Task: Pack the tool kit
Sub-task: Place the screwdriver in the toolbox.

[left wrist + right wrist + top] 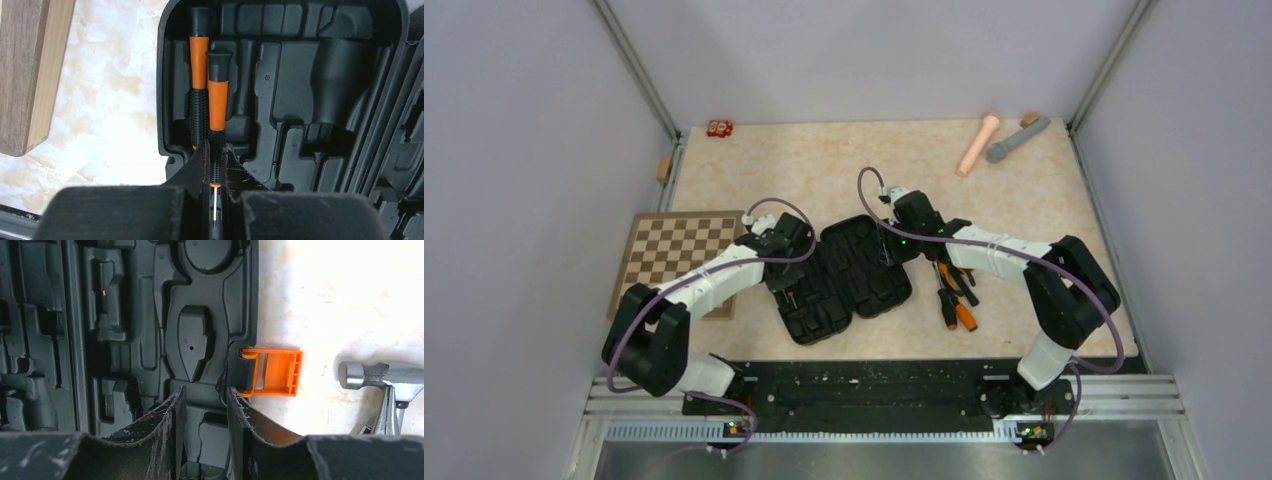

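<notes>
Left wrist: my left pincer [216, 165] is pinching a screwdriver [218, 100] by its black grip, low over the case [310, 75].
Keep it parallel to the seated screwdriver [199, 55], press into the neighbouring slot, then release. Right pincer [205, 405] is spread and empty by the case latch [272, 372]. Hammer [380, 375] lies right of the case, chessboard [674, 255] left.

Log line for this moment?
left fingers: shut on screwdriver over case | right fingers: open, empty, near orange latch | loose tools: beside case
</notes>
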`<action>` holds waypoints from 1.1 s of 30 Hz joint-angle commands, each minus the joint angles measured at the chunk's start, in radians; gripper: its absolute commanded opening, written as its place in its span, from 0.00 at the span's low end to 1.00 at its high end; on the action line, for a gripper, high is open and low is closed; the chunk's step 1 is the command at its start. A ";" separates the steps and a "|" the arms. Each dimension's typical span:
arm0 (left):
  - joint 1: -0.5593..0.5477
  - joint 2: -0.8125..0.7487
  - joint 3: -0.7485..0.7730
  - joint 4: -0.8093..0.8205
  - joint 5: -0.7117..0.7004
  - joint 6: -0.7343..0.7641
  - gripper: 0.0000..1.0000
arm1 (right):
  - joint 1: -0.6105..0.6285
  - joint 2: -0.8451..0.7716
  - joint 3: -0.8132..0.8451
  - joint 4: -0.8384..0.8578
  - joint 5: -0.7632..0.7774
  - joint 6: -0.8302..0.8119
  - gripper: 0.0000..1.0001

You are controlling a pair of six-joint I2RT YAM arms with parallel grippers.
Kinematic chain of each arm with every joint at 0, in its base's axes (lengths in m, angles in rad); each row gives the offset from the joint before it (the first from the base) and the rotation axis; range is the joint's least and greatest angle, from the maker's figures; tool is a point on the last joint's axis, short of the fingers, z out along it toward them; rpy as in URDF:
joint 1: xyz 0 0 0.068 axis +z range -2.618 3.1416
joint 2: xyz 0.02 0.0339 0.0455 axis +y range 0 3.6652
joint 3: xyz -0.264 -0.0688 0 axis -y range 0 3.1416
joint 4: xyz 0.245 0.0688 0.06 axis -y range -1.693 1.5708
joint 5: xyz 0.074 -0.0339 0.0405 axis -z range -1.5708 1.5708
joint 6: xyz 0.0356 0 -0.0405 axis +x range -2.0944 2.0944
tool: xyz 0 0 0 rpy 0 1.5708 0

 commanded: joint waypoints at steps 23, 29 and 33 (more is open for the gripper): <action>0.007 -0.081 0.047 0.016 -0.054 0.065 0.00 | -0.007 -0.003 0.019 0.021 -0.023 -0.012 0.35; 0.007 -0.086 0.033 0.041 -0.030 0.073 0.00 | -0.007 -0.001 0.021 0.021 -0.022 -0.010 0.35; 0.007 -0.079 0.046 0.051 -0.035 0.104 0.00 | -0.007 -0.009 0.020 0.017 -0.018 -0.014 0.35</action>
